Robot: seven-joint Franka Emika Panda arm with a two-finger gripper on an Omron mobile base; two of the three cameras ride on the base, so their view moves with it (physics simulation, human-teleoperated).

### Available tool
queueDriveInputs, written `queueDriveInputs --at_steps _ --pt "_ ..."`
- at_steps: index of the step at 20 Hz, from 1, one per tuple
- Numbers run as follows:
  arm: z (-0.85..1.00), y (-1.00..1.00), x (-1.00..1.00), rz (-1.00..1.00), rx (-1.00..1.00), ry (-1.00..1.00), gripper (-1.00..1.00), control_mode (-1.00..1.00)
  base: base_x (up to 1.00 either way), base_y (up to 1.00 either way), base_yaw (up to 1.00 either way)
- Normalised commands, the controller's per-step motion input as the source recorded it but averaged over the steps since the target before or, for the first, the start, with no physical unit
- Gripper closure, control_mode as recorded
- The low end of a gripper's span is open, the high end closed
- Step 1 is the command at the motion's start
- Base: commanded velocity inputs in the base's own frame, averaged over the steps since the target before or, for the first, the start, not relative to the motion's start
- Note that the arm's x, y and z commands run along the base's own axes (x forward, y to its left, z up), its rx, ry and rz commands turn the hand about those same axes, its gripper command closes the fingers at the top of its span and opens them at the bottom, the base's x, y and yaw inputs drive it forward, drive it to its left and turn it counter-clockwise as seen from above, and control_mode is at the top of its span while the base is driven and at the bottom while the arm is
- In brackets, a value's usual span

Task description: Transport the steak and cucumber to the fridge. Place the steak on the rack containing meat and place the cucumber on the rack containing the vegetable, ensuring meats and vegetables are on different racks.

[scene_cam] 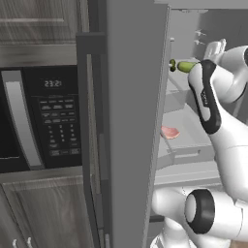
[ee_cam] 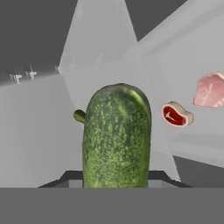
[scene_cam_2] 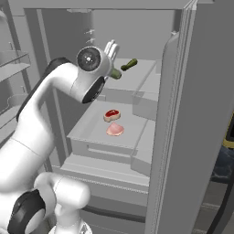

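Left base view, count: I see one cucumber (scene_cam: 185,66), one pale pink meat piece (scene_cam: 169,132) and one microwave (scene_cam: 41,118)
Left base view, fridge: the fridge (scene_cam: 131,121) stands open, its near door edge-on in the middle of the view; the pink piece lies on the lower shelf (scene_cam: 186,128), the cucumber is up at the level of the shelf above, at the end of my arm
Left base view, room: the black-fronted microwave sits left of the fridge, with dark wood cabinets above and below it
Right base view, count: I count two green items, the cucumber (scene_cam_2: 115,73) at my hand and a second green vegetable (scene_cam_2: 129,64) lying farther back; two meats, the steak (scene_cam_2: 111,114) and the pale pink piece (scene_cam_2: 115,130)
Right base view, racks: the upper rack (scene_cam_2: 137,77) holds the green vegetable; the steak and the pink piece lie just beside each other on the lower shelf (scene_cam_2: 91,130), the steak the farther one
Hand view, gripper: the gripper (ee_cam: 116,177) is clenched on the cucumber (ee_cam: 117,135), which rises lengthwise between the tips
Hand view, count: one steak (ee_cam: 176,114) with the pink piece (ee_cam: 210,89) just right of it, both on pale grey shelf; a small green end (ee_cam: 79,116) peeks out left of the cucumber
Hand view, surface: pale grey fridge walls and shelving behind
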Motion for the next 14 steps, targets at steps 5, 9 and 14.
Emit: queueDriveInputs --at_steps 5,9,14 --pt "-0.25 0.0 0.47 0.01 0.0 0.0 1.0 -1.0 0.0 0.0 0.0" --pt "-0.37 -0.03 0.53 0.02 0.0 0.0 1.0 -1.0 0.0 0.0 0.0" --pt "-0.39 0.0 0.6 0.0 0.0 0.02 1.0 -1.0 0.0 0.0 0.0"
